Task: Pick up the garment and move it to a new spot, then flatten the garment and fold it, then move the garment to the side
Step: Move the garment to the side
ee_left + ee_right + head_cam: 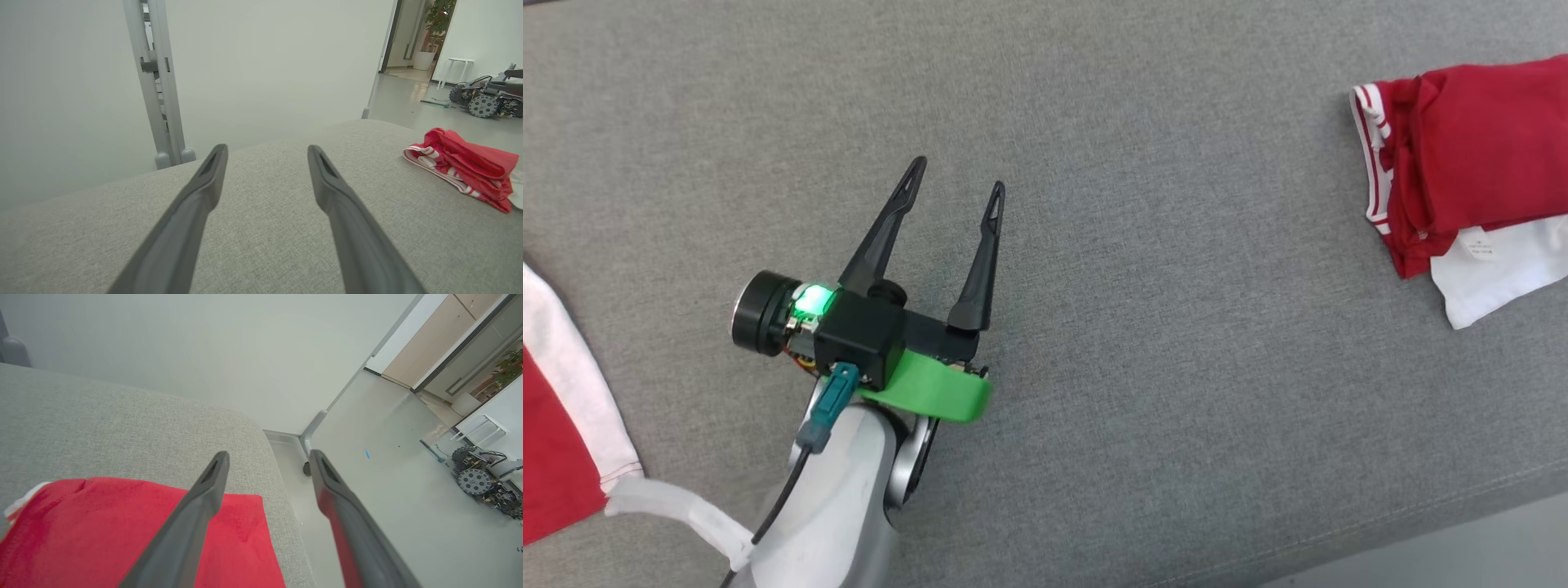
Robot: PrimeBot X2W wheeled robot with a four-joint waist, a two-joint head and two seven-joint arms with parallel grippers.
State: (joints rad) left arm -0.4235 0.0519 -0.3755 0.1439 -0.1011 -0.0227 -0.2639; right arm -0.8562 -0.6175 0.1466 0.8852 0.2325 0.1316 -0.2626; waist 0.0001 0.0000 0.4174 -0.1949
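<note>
left claw [959, 174] — fingers spread | folded red garment [1478, 155] — on cushion [1135, 98]

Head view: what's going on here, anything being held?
Nothing is held. The left gripper is open over the bare gray cushion. The folded red garment lies off to the right near the cushion's end, and the right gripper is open above it, not gripping. Another red-and-white piece lies at the left edge. The fold and the move aside look done.
</note>
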